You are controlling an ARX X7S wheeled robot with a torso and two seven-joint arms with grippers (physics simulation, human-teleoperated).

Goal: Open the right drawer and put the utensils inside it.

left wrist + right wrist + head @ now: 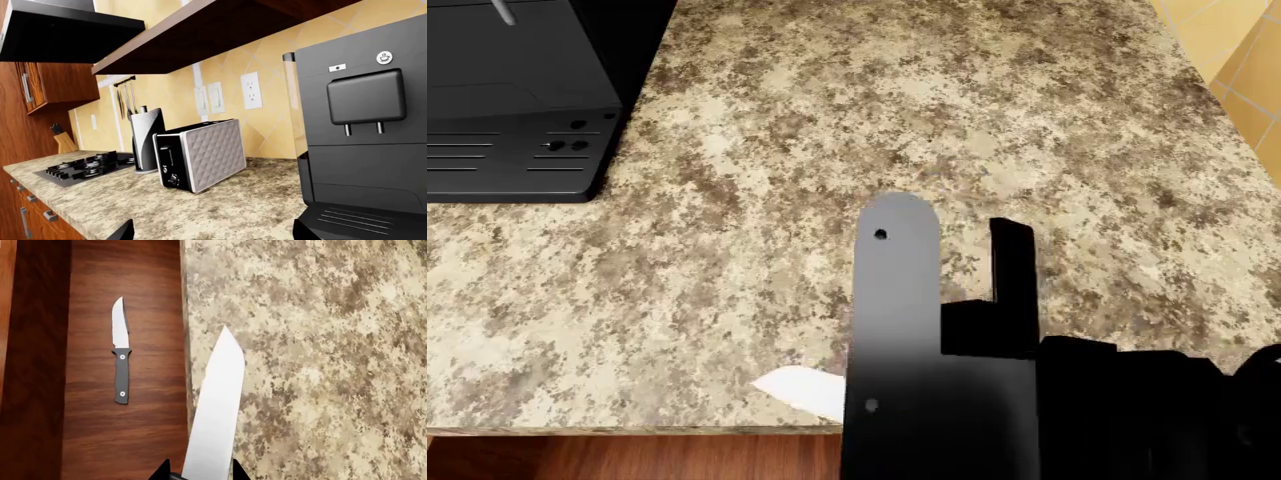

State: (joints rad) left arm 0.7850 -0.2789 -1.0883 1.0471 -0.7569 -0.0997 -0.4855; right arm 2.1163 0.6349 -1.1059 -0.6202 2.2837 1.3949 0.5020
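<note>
Right gripper (200,475): we see it clamped on the second knife (215,415), blade pointing out over the worktop (320,365) edge.
First knife (120,352): we see it flat on the bare wood of the open right drawer (127,430).
Left gripper: open and empty; its camera faces the toaster (200,152) and coffee machine (363,125).
</note>
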